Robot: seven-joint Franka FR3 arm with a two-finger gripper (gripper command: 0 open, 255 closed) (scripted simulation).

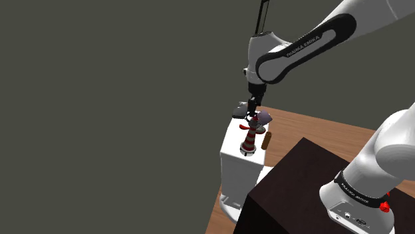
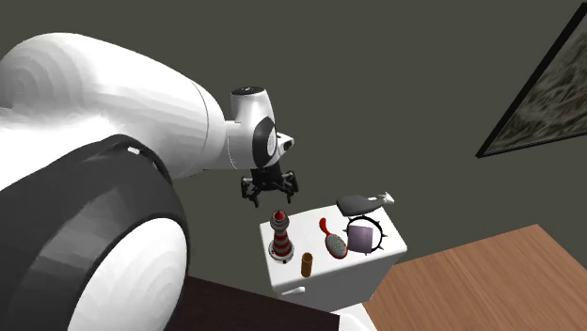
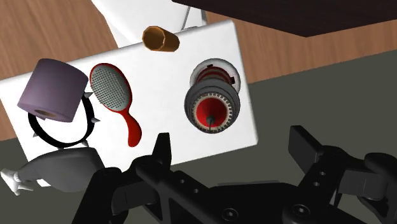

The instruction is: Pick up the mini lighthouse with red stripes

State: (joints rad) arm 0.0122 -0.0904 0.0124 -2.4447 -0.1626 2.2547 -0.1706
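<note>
Wrist view: tool (image 3: 232,149) is spread wide, with nothing between the fingers (image 3: 162,151) and no contact. Lighthouse (image 3: 212,105) sits just ahead of it, seen straight down its top: dark ringed cap, red centre. It stands upright on the white worktop (image 3: 162,89), at the end closest to the dark stand (image 1: 292,186).

Second exterior view: red and white stripes are plain. Tool hangs above the lighthouse and slightly to that view's left, with a clear gap between them. Brown cylinder (image 2: 307,264) sits just beside the lighthouse, near the worktop's front edge. Further along the worktop are a red hairbrush (image 2: 332,240), bristle side up, and a purple roll (image 2: 360,237) on a black spiked ring (image 3: 36,133). A grey dryer-shaped object (image 2: 362,201) is at the far end. None of these touch the lighthouse. Wooden floor (image 2: 470,282) is below, and a framed picture (image 2: 541,94) hangs on the grey wall at that view's right.

Shoulder view: arm comes down from upper right, tool over the lighthouse.
</note>
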